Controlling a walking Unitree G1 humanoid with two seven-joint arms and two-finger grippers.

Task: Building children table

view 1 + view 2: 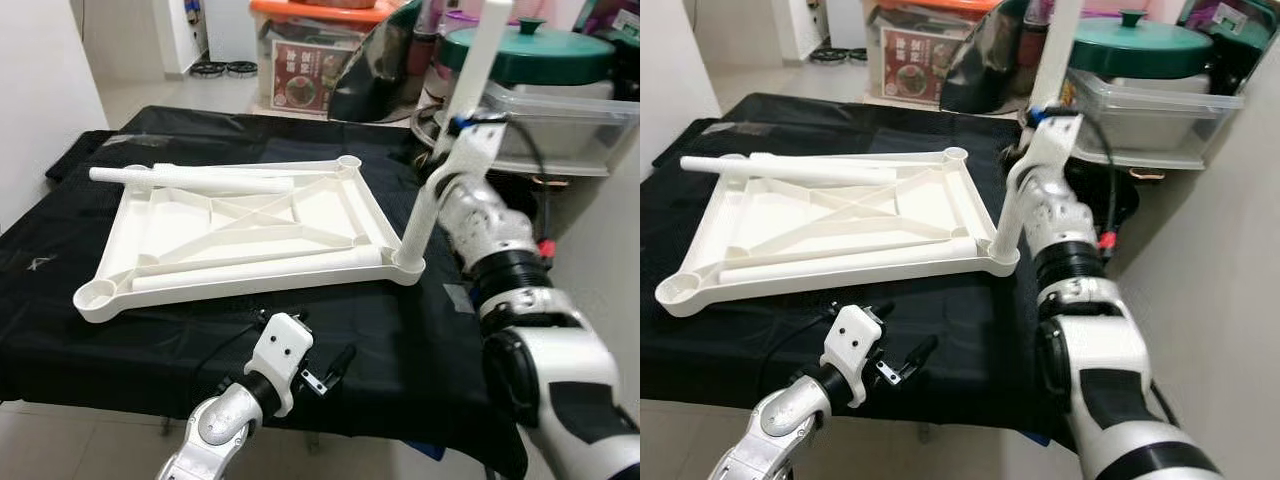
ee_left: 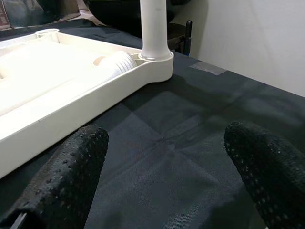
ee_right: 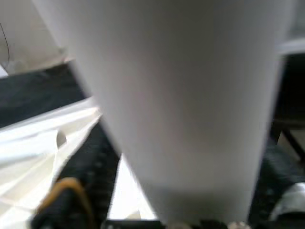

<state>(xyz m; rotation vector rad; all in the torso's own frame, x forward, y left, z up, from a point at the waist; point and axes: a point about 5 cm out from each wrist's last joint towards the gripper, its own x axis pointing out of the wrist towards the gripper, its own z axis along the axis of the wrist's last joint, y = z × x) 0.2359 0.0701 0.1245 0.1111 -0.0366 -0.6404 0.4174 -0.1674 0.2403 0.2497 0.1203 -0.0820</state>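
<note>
Right gripper (image 1: pixel 462 125) is open around the upright white leg (image 1: pixel 447 140), its foot seated in the tabletop's (image 1: pixel 240 235) near corner socket.
Left gripper (image 1: pixel 325 370) hovers open over the black-covered counter (image 1: pixel 420 340); the leg's top is cut off.

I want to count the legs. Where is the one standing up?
The upright leg stands in the tabletop's near right corner socket, on the robot's right, with the right gripper around it.
</note>
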